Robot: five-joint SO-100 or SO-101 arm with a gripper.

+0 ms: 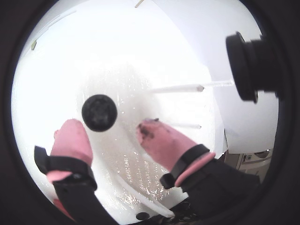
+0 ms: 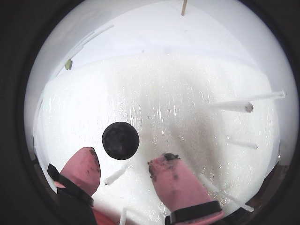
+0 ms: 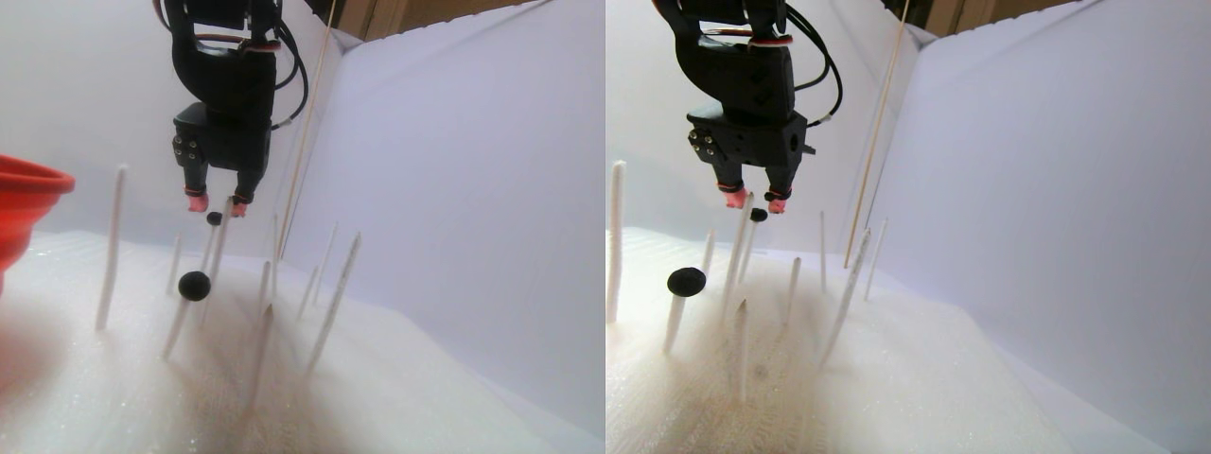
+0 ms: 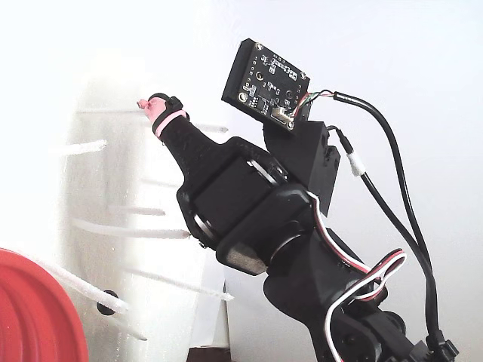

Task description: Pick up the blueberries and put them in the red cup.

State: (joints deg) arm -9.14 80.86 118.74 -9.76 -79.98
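A matte black blueberry (image 1: 99, 112) (image 2: 120, 140) sits on top of a white stick, just beyond my pink fingertips and between their lines. My gripper (image 1: 110, 130) (image 2: 124, 164) is open and touches nothing. In the stereo pair view the gripper (image 3: 216, 202) hangs right above that blueberry (image 3: 215, 218), and a second blueberry (image 3: 194, 285) rests on a lower stick nearer the camera. The red cup (image 3: 24, 203) shows only in part at the left edge there, and at the bottom left of the fixed view (image 4: 34, 317).
Several thin white sticks (image 3: 111, 246) stand up from the white foam bed (image 3: 397, 397), some close around the gripper. White walls (image 3: 454, 161) box in the back and right. A black camera lens (image 1: 248, 65) juts in at a wrist view's right.
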